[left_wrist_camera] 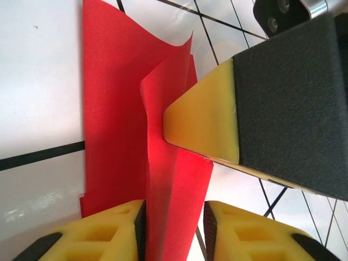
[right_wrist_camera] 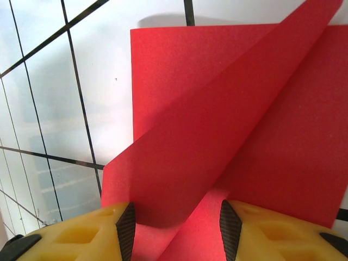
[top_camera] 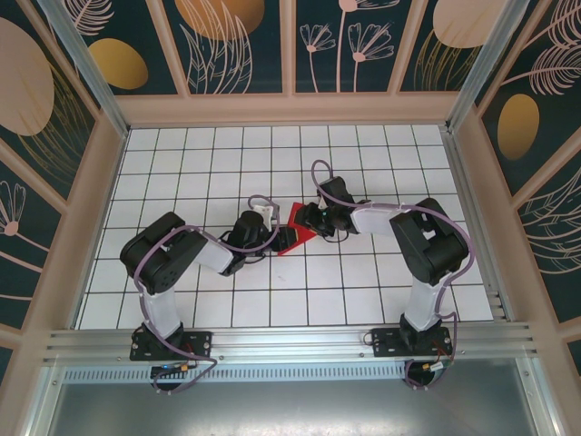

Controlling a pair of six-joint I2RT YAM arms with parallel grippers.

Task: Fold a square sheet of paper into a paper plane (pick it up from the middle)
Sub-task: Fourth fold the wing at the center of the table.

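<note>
At the near edge of the counter (top_camera: 272,300), two arms are bolted side by side to a metal rail (top_camera: 290,338). Both bend inward and meet near the middle of the tiled surface. Count: two arms, two tools, one sheet of paper (right_wrist_camera: 261,109), red and partly folded.

The left tool (left_wrist_camera: 174,209) has its jaws spread, and a raised ridge of the sheet runs up between them, close against the left-hand pad. The sheet's outer edge lies straight and flat on white tile and crosses one black grid line. One yellow finger (left_wrist_camera: 201,119) of the opposing tool touches the ridge from the side.

The right tool (right_wrist_camera: 175,209) also stands with jaws apart, not pinching. A lifted flap rises diagonally across the gap, while the layer beneath lies flat. The flat layer's far and left edges are straight and meet in a square corner.

Seen from above, the sheet rests between the two tools, at mid-counter. Open tile extends beyond it to the far wall (top_camera: 227,36) and out to both sides.
</note>
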